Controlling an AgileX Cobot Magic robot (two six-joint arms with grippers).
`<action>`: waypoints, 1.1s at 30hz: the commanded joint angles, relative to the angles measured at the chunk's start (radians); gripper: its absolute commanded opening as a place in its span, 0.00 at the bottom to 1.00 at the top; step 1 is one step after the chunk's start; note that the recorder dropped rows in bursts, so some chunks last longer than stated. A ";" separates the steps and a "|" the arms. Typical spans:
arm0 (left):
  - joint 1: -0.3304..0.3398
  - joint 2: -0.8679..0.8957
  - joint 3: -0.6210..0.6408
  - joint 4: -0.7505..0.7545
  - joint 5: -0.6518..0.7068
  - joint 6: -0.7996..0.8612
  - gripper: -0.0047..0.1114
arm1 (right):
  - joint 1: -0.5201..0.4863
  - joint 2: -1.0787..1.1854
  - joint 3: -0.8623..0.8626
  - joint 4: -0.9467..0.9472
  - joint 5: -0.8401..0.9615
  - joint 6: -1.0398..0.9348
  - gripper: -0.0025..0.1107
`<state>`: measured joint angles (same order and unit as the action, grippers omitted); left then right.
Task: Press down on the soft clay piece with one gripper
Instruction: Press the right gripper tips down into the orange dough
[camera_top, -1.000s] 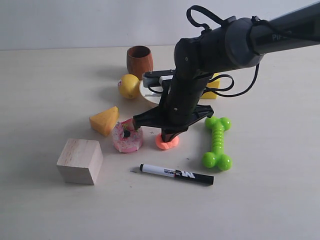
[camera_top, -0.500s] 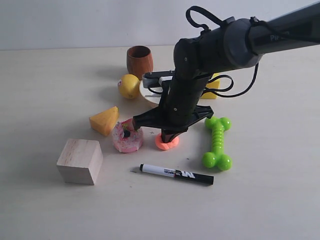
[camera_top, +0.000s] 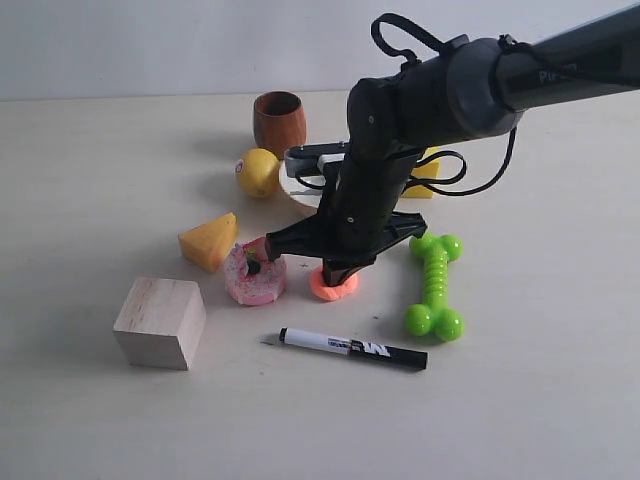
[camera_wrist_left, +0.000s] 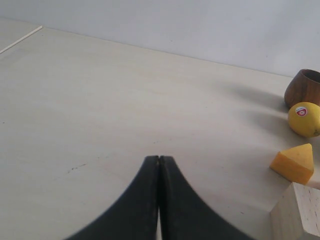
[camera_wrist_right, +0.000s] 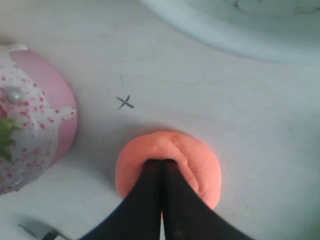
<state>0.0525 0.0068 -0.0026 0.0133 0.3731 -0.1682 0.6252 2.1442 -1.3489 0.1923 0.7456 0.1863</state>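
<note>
Contact between right claw (camera_top: 335, 272) and soft clay piece (camera_top: 337, 288), which lies on the tabletop (camera_top: 540, 400) just beside the pink cake toy (camera_top: 255, 275). The claw is fully closed and grips nothing, its tips pressed into the lump off-centre. Likely risks:
- an off-centre load may slide the clay toward the cake;
- soft clay may cling to the tips on lifting;
- the claw's broad body, which appears to overhang the cake, could nudge it.

The marker (camera_top: 352, 347), near the cake on the camera side, and the green bone toy (camera_top: 435, 285), beyond the clay from the cake, do not obstruct. The left claw (camera_wrist_left: 159, 161) is closed and empty.
</note>
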 joint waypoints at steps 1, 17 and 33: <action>-0.005 -0.007 0.003 -0.006 -0.001 0.003 0.04 | 0.003 0.052 0.027 -0.011 0.069 -0.001 0.02; -0.005 -0.007 0.003 -0.006 -0.001 0.003 0.04 | 0.003 0.052 0.027 -0.011 0.063 -0.003 0.02; -0.005 -0.007 0.003 -0.006 -0.001 0.003 0.04 | 0.003 0.052 0.027 -0.011 0.045 -0.008 0.15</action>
<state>0.0525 0.0068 -0.0026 0.0133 0.3731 -0.1682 0.6252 2.1442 -1.3489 0.1984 0.7436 0.1863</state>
